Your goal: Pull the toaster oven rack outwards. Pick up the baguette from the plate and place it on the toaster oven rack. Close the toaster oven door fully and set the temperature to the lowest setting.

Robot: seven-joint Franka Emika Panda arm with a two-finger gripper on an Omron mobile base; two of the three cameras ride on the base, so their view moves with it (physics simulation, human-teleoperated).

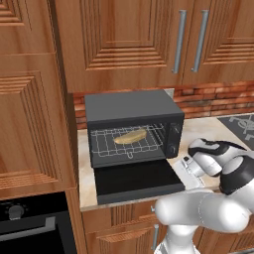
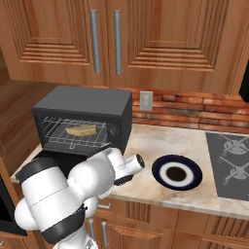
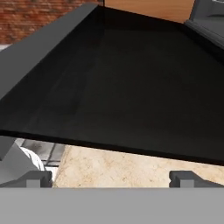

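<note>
the toaster oven [image 1: 131, 106] was seen standing on the tabletop [image 2: 160, 141] against the brick wall [image 2: 194, 109], with its control strip on the right of the front. the toaster oven door [image 1: 136, 182] was folded down flat, lying open in front of the cavity and reaching out to the tabletop's front edge. the rack [image 1: 130, 141] was drawn part of the way out of the cavity, and the baguette [image 1: 130, 136] was lying on it, slightly slanted, near the middle. the plate [image 2: 177, 172] was seen bare on the tabletop to the right of the toaster oven, well apart from it, with a hob [image 2: 231, 158] further right. wooden cupboards [image 2: 104, 39] with long metal handles were hung above. the gripper [image 3: 109, 177] was held low, just beside the right edge of the lowered door, close over the tabletop; in the hand view the door's dark panel was seen from close by, above the stone surface. the jaws were spread wide, one fingertip [image 3: 38, 177] at each side of that view, and nothing was held between them.
</note>
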